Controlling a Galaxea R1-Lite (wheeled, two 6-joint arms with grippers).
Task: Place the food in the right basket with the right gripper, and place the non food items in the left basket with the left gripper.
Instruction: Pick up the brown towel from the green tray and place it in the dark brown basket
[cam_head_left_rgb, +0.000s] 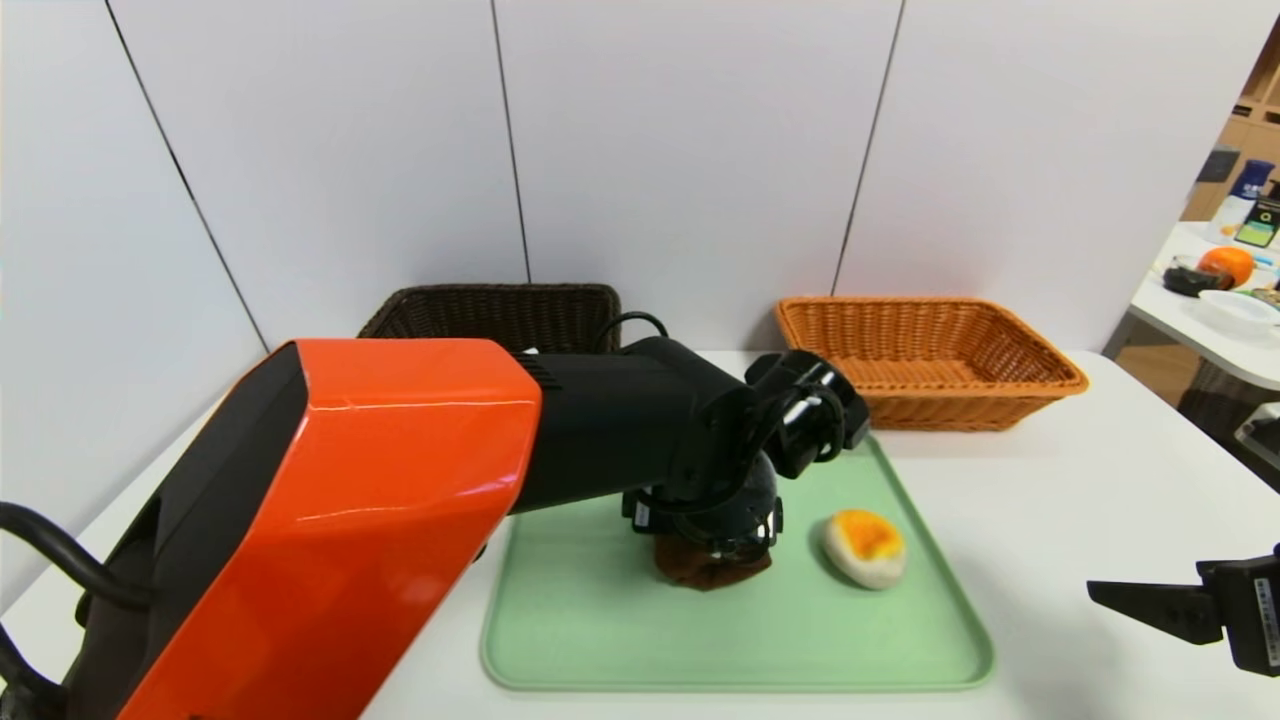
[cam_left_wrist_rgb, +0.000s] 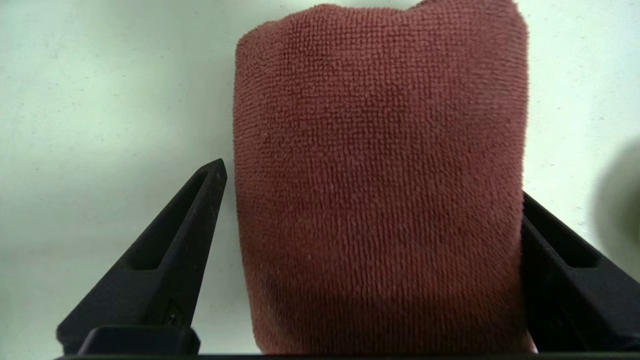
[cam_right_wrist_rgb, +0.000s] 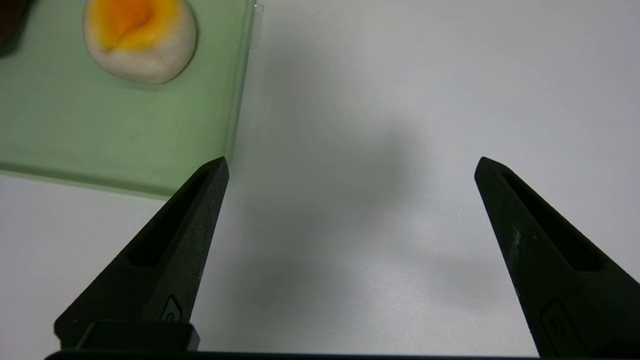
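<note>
Brown towel (cam_left_wrist_rgb: 380, 185): on green tray (cam_head_left_rgb: 800, 640). Left gripper (cam_left_wrist_rgb: 375, 180): over tray, spread wide astride towel, not clamped; contact at one finger cannot be told. Bun (cam_head_left_rgb: 865, 549): on tray, beside towel. Orange-tan basket (cam_head_left_rgb: 925, 360): behind tray. Right gripper (cam_right_wrist_rgb: 352, 165): beside tray, wide apart, holding nothing.

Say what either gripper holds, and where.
Nothing: the left gripper is open around the brown towel; the right gripper is open over bare table.
</note>
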